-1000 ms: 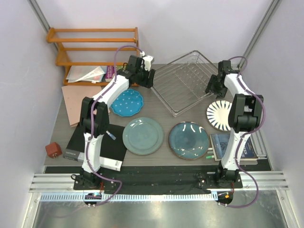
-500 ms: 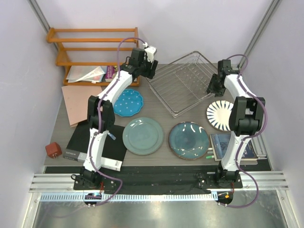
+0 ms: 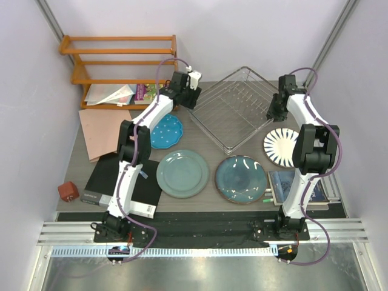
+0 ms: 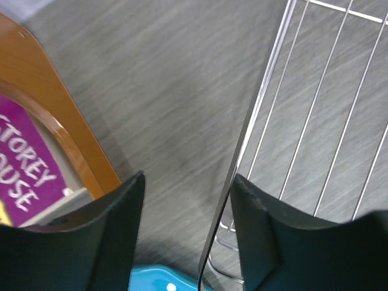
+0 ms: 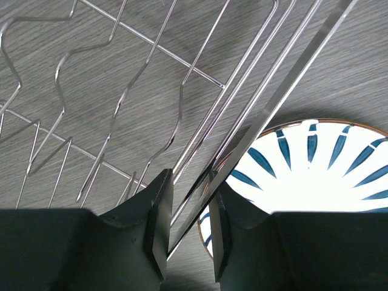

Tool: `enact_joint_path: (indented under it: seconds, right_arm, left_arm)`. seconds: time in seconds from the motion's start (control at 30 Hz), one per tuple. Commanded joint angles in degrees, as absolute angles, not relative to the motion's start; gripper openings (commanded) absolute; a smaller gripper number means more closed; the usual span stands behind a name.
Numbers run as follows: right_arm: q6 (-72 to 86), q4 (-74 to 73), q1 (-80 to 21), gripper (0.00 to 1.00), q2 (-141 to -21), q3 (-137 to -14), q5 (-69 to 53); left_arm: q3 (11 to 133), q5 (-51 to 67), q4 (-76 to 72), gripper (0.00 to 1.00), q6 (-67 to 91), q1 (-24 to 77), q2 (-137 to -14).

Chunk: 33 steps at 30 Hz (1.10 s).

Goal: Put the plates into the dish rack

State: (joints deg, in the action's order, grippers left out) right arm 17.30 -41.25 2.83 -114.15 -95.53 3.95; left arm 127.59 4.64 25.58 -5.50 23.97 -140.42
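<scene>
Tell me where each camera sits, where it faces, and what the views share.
Top external: above and behind both arms, looking down on the table; they show whole, left claw and right claw at the dish rack.
Left wrist: on the left arm, looking down past its open claw at the rack's rim, the orange shelf and the blue dotted plate.
Right wrist: on the right arm, looking down; its claw pinches the rack's rim beside the striped plate.
Shared: all three show the dish rack.
</scene>
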Motion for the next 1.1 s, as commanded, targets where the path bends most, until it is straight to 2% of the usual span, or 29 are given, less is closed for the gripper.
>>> enact_joint_path:
  seconds: [0.0,0.07,0.53,0.8,1.07]
  right_arm:
    - [13.6,-40.8,1.8,0.33,-113.1,-99.7,3.0]
    - [13.6,-40.8,1.5,0.33,-113.1,-99.8,2.8]
    - [13.2,-40.3,-3.2,0.36,-122.3,-115.4,1.8]
    - [12.6,-40.3,-5.2,0.37,-121.8,-110.7,2.5]
    - [11.2,-39.5,-4.9,0.36,-119.4,-106.7,5.0]
  left_arm:
    - [125.3,6.6,27.3,0.54,-5.9,23.8,-135.8]
    - [123.9,6.9,28.1,0.48,-5.4,23.9,-133.6]
    - [116.4,9.3,33.8,0.44,-2.6,23.8,-121.9]
    - [110.9,10.0,33.7,0.44,-1.9,24.3,-120.5]
    - [113.6,4.1,33.5,0.40,-4.7,24.3,-123.3]
